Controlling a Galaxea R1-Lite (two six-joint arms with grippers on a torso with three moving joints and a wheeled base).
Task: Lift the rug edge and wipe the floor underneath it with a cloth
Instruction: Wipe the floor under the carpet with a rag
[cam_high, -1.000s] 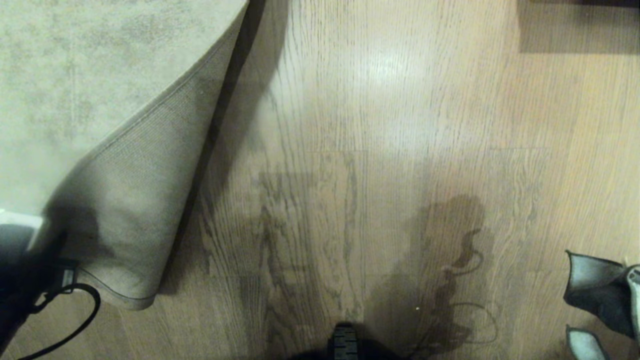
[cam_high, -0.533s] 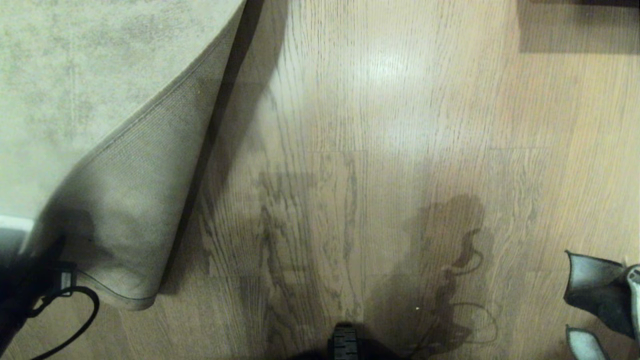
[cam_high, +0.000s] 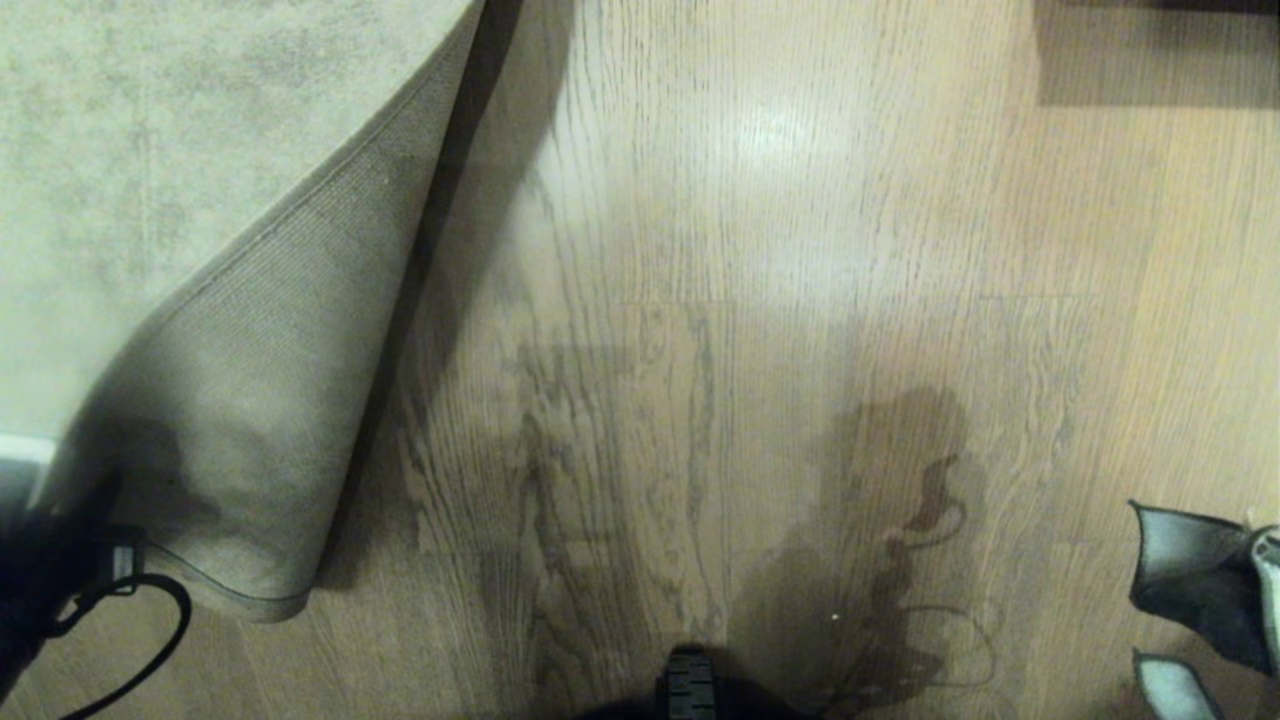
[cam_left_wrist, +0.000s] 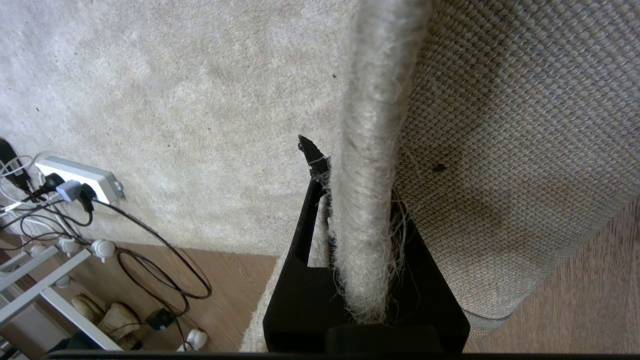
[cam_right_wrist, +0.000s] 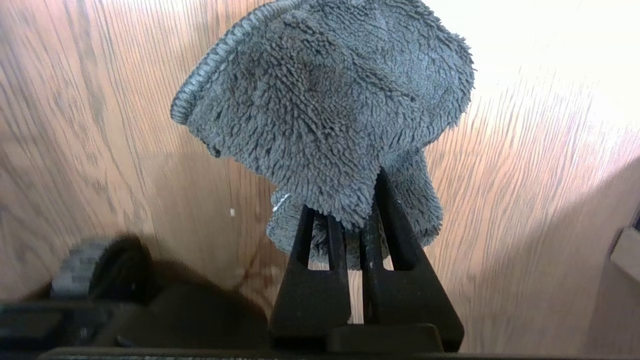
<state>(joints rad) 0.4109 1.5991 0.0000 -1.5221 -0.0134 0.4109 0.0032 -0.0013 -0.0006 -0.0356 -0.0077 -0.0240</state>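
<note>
The rug edge (cam_high: 300, 230) is folded back at the left, so its woven tan backing (cam_high: 260, 400) faces up over the pale pile. My left gripper (cam_left_wrist: 360, 165), low at the left edge of the head view (cam_high: 70, 575), is shut on the rug edge (cam_left_wrist: 370, 210), which runs fuzzy between its black fingers. Bare wood floor (cam_high: 700, 300) lies beside the fold. My right gripper (cam_right_wrist: 350, 210) is shut on the grey cloth (cam_right_wrist: 325, 100), held above the floor. The cloth (cam_high: 1190, 585) hangs at the right edge of the head view.
A white power strip (cam_left_wrist: 80, 177) with black cables (cam_left_wrist: 165, 260) sits on the rug, and white rack legs (cam_left_wrist: 40, 280) sit past the rug's border. A black cable (cam_high: 150, 640) loops by my left arm. My base (cam_high: 690, 685) shows at bottom centre. A dark shadowed patch (cam_high: 1150, 50) lies far right.
The folded-back rug corner has crept slightly to the left with my left gripper. The cloth and right gripper have stayed where they were.
</note>
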